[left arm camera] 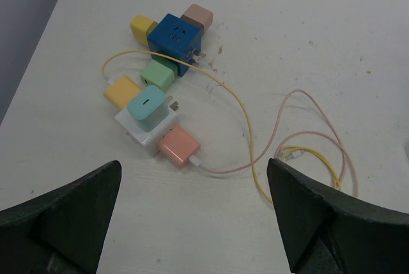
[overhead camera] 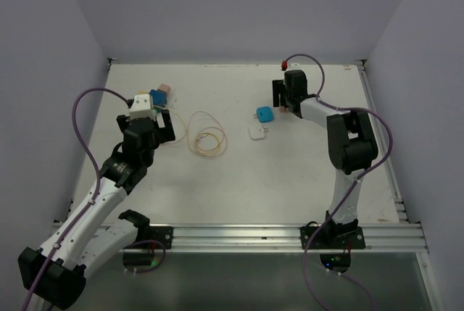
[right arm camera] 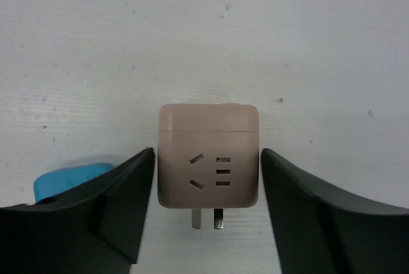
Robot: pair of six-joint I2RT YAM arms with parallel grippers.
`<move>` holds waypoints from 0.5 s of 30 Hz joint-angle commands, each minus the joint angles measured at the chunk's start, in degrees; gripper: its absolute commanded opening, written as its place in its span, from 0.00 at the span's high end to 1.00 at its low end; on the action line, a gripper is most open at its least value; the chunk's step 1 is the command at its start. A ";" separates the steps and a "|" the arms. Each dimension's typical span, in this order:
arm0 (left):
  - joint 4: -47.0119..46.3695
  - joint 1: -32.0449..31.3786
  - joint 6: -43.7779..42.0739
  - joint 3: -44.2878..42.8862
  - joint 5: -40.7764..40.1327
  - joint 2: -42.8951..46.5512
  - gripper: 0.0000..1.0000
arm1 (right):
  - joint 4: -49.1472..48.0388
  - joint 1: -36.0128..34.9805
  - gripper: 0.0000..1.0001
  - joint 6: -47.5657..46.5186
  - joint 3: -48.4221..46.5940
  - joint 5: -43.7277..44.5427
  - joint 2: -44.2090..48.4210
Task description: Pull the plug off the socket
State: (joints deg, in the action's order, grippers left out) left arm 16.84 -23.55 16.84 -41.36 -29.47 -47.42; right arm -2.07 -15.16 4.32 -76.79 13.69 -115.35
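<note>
In the right wrist view a beige-pink cube socket (right arm camera: 208, 156) lies on the table with two metal prongs pointing toward the camera. My right gripper (right arm camera: 207, 154) straddles it, jaws open, with a narrow gap on each side. In the top view this gripper (overhead camera: 283, 104) is at the back right. My left gripper (left arm camera: 193, 165) is open and empty, above the table near a cluster of cubes. A blue cube socket (left arm camera: 174, 36) carries yellow, green and pink plugs. A white socket (left arm camera: 137, 133) carries a teal plug (left arm camera: 148, 108) and a salmon plug (left arm camera: 179, 147).
A blue plug (overhead camera: 264, 114) and a white plug (overhead camera: 257, 132) lie loose left of my right gripper; the blue one also shows in the right wrist view (right arm camera: 67, 181). Coiled yellow and pink cables (overhead camera: 206, 141) lie right of the cluster. Walls enclose the table on three sides.
</note>
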 commanded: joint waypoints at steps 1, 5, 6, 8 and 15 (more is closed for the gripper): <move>-3.04 0.79 -0.76 -1.18 0.03 -0.04 0.00 | -0.57 0.65 0.21 1.48 -0.55 -1.82 2.84; -3.04 0.88 -0.58 -1.00 -0.06 -0.22 0.00 | 1.45 0.66 0.05 1.75 -0.29 -2.53 6.53; -3.04 0.88 -0.58 -1.09 -0.06 -0.39 0.01 | 1.89 0.66 0.03 1.83 -0.37 -2.62 7.59; -3.13 1.05 -0.58 -1.00 -0.06 -0.48 0.00 | 4.17 0.66 0.01 2.36 -0.20 -2.88 11.54; -2.95 1.49 -0.23 -1.00 0.03 -1.80 0.00 | 10.41 0.57 0.01 6.40 6.02 -7.96 29.46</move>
State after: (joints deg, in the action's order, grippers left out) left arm 16.82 -22.72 16.86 -41.36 -29.17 -48.71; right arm 5.74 -14.81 7.81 -73.60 9.37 -94.96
